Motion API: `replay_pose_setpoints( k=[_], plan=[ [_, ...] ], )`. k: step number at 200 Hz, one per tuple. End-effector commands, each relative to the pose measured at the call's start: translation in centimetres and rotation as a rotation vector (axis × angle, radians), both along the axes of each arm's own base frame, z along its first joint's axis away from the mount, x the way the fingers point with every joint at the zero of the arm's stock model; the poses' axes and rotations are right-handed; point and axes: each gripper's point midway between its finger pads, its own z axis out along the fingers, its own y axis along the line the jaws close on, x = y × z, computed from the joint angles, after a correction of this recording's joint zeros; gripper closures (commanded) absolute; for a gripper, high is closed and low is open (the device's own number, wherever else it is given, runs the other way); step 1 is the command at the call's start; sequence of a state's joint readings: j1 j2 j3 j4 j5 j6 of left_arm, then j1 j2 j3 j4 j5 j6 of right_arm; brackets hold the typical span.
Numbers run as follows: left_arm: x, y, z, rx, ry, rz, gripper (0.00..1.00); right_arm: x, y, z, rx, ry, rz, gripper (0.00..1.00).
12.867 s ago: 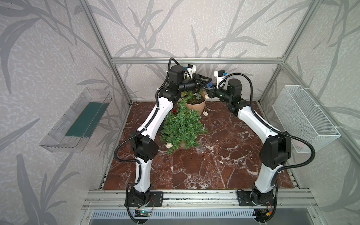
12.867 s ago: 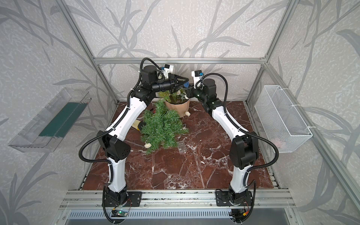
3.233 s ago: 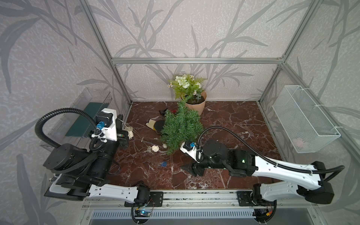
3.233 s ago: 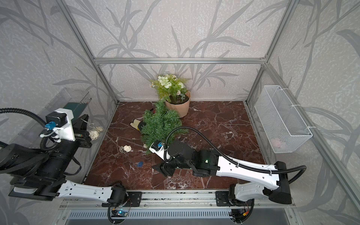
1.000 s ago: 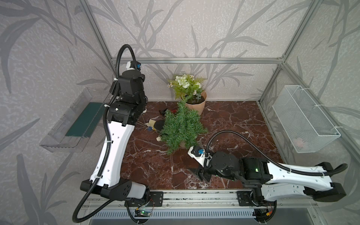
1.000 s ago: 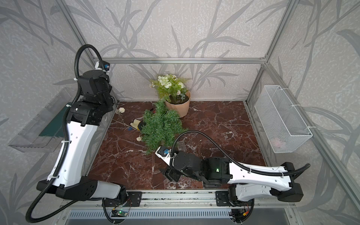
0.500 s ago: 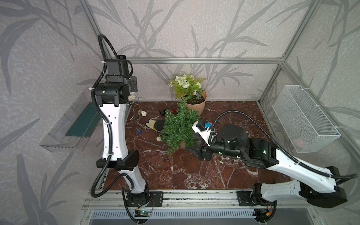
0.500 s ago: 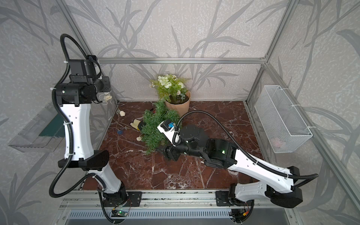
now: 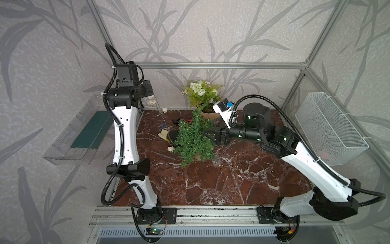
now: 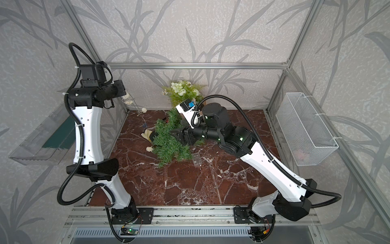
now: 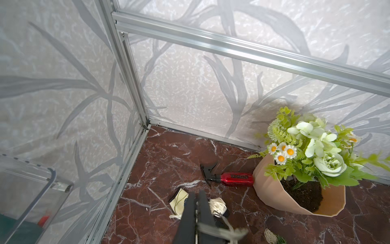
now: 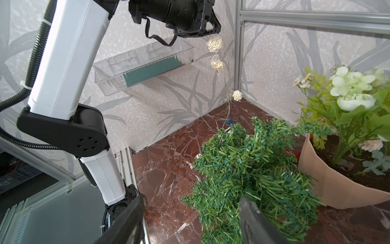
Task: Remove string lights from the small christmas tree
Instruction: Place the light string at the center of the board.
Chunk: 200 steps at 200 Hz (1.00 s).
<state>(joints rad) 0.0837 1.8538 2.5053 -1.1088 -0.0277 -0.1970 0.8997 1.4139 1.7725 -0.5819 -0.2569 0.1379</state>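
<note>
- Top views, near to far: we see the small clear box [image 9: 216, 162] of the string lights [image 9: 152, 102] lying flat on the marble worktop [image 9: 211, 186], just beside the tree's base.
- small christmas tree [image 9: 193, 140] stands mid-worktop and leans a bit. One cream ball [image 9: 170, 149] sits on the worktop, touching its branches on the left arm's side.
- right end effector [image 9: 207, 136] reaches in sideways at the tree's upper branches, jaws wide. In the right wrist view, the right end effector [image 12: 190, 202] has one finger in the needles and the other clear of them, nothing clamped.
- yellow-and-black flat object [image 9: 165, 134] lies behind the tree, partly hidden by it.
- Thin wire rises from near the tree toward the back-left corner, with cream balls hanging in the air.
- left end effector [image 9: 152, 96] is raised high in that corner, jaws narrow, pinching the wire. In the left wrist view a ball sits just beside its fingers [image 11: 203, 211].
- Farthest: tan flower pot [image 9: 207, 115] by the back wall, red spray bottle [image 11: 236, 179] lying against it.
</note>
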Motion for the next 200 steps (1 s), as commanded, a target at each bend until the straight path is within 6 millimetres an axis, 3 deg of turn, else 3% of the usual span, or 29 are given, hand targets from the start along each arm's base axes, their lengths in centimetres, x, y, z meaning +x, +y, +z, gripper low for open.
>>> replay_pose_setpoints(
  k=[1, 32, 69, 76, 97, 104, 112, 128, 169, 200],
  plan=[
    [-1.2, 2.5, -4.3, 0.021, 0.14, 0.132, 1.0, -0.6, 0.4, 0.1, -0.003, 0.008, 0.049, 0.3],
    [-2.6, 3.7, -9.9, -0.031, 0.222, 0.179, 1.0, -0.2, 1.1, -1.4, -0.012, 0.041, 0.053, 0.3],
    [-5.6, 5.0, -17.3, -0.122, 0.347, 0.26, 1.0, -0.1, 1.4, -2.5, -0.011, 0.066, 0.054, 0.3],
    [-6.1, 5.2, -18.6, -0.15, 0.365, 0.274, 0.9, -0.2, 1.4, -2.6, -0.011, 0.067, 0.054, 0.3],
    [-7.3, 5.4, -21.7, -0.229, 0.426, 0.278, 0.38, -0.2, 1.1, -3.1, -0.014, 0.074, 0.048, 0.3],
    [-7.8, 5.3, -22.2, -0.244, 0.446, 0.279, 0.22, -0.3, 1.0, -3.2, -0.016, 0.074, 0.045, 0.3],
    [-8.2, 5.0, -22.5, -0.257, 0.463, 0.273, 0.11, -0.3, 0.9, -3.5, -0.017, 0.077, 0.043, 0.3],
    [-8.8, 3.6, -22.4, -0.301, 0.472, 0.222, 0.01, -0.3, 0.7, -3.7, -0.016, 0.077, 0.034, 0.3],
    [-11.5, -0.6, -20.9, -0.307, 0.437, 0.063, 0.01, -0.3, 0.6, -4.5, -0.024, 0.083, 0.03, 0.3],
    [-14.1, -2.8, -20.2, -0.34, 0.394, -0.006, 0.15, -0.3, 0.6, -5.1, -0.028, 0.087, 0.027, 0.3]
  ],
)
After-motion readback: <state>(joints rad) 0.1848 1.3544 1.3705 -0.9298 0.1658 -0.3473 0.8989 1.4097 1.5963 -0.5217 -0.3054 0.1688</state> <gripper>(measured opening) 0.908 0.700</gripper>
